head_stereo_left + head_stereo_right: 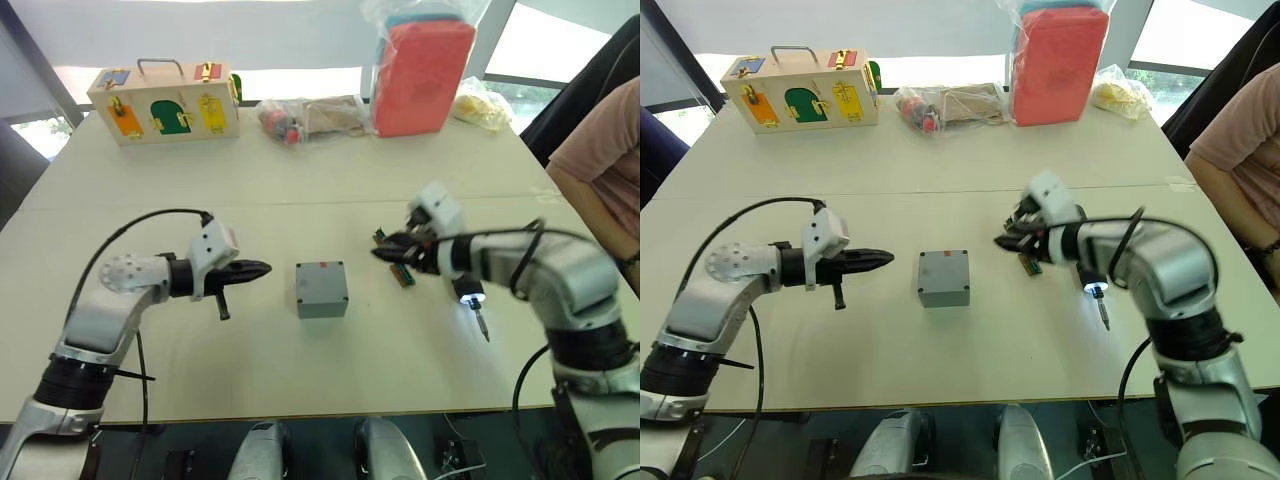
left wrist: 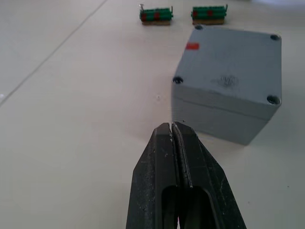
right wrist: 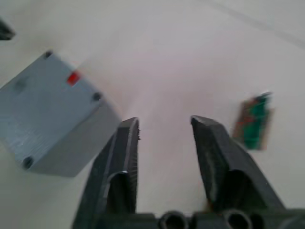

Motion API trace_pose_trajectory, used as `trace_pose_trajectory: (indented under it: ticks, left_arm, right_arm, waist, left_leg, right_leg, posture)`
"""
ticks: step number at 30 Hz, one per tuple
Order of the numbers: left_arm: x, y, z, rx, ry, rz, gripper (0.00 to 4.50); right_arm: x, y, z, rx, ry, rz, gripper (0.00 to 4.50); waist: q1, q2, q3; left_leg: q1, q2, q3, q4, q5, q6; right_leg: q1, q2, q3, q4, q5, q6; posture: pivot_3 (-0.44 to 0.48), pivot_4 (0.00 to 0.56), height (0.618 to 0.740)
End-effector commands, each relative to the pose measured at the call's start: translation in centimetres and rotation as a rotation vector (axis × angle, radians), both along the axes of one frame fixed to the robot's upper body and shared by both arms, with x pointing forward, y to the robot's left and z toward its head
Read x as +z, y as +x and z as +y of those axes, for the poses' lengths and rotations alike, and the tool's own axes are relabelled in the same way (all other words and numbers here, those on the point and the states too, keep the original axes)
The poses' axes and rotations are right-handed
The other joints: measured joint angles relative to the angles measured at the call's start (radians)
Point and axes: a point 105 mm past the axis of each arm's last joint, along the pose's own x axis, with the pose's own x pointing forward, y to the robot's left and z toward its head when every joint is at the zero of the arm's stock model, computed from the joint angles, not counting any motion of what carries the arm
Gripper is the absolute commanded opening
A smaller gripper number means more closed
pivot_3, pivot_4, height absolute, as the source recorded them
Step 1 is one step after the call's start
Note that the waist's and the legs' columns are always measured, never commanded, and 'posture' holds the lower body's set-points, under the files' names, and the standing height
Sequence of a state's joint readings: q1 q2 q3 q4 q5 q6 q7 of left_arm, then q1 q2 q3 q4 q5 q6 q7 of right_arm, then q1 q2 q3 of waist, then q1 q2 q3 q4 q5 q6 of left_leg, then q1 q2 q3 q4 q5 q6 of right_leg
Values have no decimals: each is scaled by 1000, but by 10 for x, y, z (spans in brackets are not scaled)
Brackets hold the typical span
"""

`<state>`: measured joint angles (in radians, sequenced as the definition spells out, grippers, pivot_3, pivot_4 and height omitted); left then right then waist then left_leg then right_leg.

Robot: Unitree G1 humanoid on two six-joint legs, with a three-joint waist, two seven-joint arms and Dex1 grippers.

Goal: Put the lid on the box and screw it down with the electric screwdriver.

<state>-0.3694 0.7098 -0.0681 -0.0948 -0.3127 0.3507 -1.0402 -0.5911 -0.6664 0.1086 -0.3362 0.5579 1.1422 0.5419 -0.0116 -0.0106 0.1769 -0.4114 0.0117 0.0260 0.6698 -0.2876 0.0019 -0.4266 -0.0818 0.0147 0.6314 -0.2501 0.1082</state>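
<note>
- Lid (image 2: 233, 71): lies flush on the box (image 1: 321, 298), flat face up, small red mark near one edge; looks placed, so probably only the screwing is left.
- Box: stands in the middle of the table (image 1: 300, 180), between the two arms, touching neither; easy to reach from both sides.
- Corner holes of the lid: look dark in the left wrist view; cannot tell whether screws are inside.
- Left gripper (image 1: 262, 268): fingers pressed together on nothing, pointing at the side of the box and near it but apart; seems ready to hold the box steady against turning.
- Right gripper (image 3: 164, 121): fingers spread with nothing between them, hovering beside the box on the other side, above two small green boards (image 1: 402, 272).
- Electric screwdriver (image 1: 470, 297): shows under the right forearm with lit tip and thin bit pointing toward the near table edge; body mostly hidden, so cannot tell if lying on the table.
- Next, as a judgement: needs the tool taken in the right gripper and the bit brought upright over one corner hole.
</note>
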Motion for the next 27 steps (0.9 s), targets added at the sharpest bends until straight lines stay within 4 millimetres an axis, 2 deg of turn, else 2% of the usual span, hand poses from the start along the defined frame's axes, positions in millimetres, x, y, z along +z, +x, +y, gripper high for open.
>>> trace_pose_trajectory:
  ticks: [1,6,12,16,23,27]
  left_arm:
    - [-6,-2,-11,-37,13,-18,0]
    - [-8,5,-24,-61,10,-23,0]
    - [-10,11,-33,-82,3,-17,0]
    - [-11,18,-42,-104,-2,-20,0]
    - [-11,33,-56,-128,-5,-41,0]
    - [-14,40,-58,-122,7,-47,0]
  right_arm:
    - [-2,-10,17,56,22,-75,185]
    - [-17,-16,32,75,35,-52,88]
    - [-26,-18,38,74,35,-29,88]
    - [-31,-33,48,126,70,39,88]
    - [-30,-48,55,188,83,90,88]
    - [-26,-45,52,182,61,74,88]
  waist:
    - [0,-1,0]
    - [-1,-1,0]
    - [-1,-1,-1]
    - [1,-1,-1]
    - [1,-1,-1]
    - [0,-1,-1]
  left_leg:
    - [0,0,0,1,0,0]
    - [2,0,0,4,0,0]
    - [2,0,-1,8,0,0]
    - [2,0,-1,8,0,0]
    - [1,0,-1,10,0,0]
    - [1,-1,-1,10,0,0]
  right_leg:
    - [0,0,0,0,1,1]
    - [3,2,0,2,2,2]
    - [3,3,0,4,2,2]
    - [3,3,0,5,2,2]
    - [4,3,-1,5,2,2]
    - [4,3,-1,5,2,2]
  posture:
    - [0,150,730]
    - [0,150,730]
    - [0,150,730]
    - [0,150,730]
    - [0,150,730]
    - [0,150,730]
